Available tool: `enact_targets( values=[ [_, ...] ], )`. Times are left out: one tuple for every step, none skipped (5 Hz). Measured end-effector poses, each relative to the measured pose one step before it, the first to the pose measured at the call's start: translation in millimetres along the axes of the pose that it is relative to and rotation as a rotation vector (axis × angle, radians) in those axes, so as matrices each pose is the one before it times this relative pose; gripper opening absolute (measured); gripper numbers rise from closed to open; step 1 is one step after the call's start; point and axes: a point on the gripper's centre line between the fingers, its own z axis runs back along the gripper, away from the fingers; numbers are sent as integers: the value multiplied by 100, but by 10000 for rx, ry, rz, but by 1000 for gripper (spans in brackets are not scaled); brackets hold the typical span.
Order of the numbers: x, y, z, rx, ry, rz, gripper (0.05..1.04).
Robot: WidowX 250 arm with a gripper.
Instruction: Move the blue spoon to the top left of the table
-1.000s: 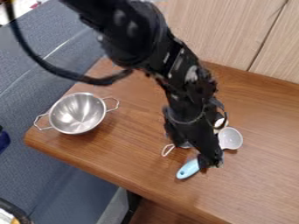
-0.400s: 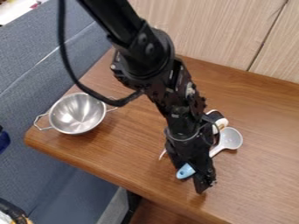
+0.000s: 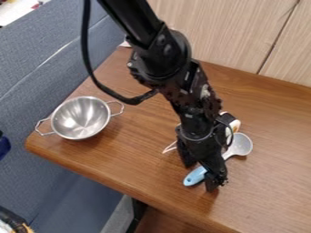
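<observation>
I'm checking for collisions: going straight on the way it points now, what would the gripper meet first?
Most likely the blue spoon, at its handle; how high the gripper is above it is unclear.

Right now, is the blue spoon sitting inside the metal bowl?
No, the blue spoon lies on the wooden table, well apart from the metal bowl and to its right in the camera view.

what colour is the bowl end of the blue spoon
Pale grey-white, seen in the camera view.
</observation>
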Motion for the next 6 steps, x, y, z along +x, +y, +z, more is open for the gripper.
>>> enact_targets(
  values=[
    [-170,93,-100,632,-164,361,703],
    [143,-426,72,191,7,-210,408],
    [-93,-82,96,99,55,54,321],
    [-53,-377,55,-243,61,-6,320],
    [17,-1149,466,-736,22,-458,320],
    [1088,-537,2398,-203,-698,-127,320]
  ],
)
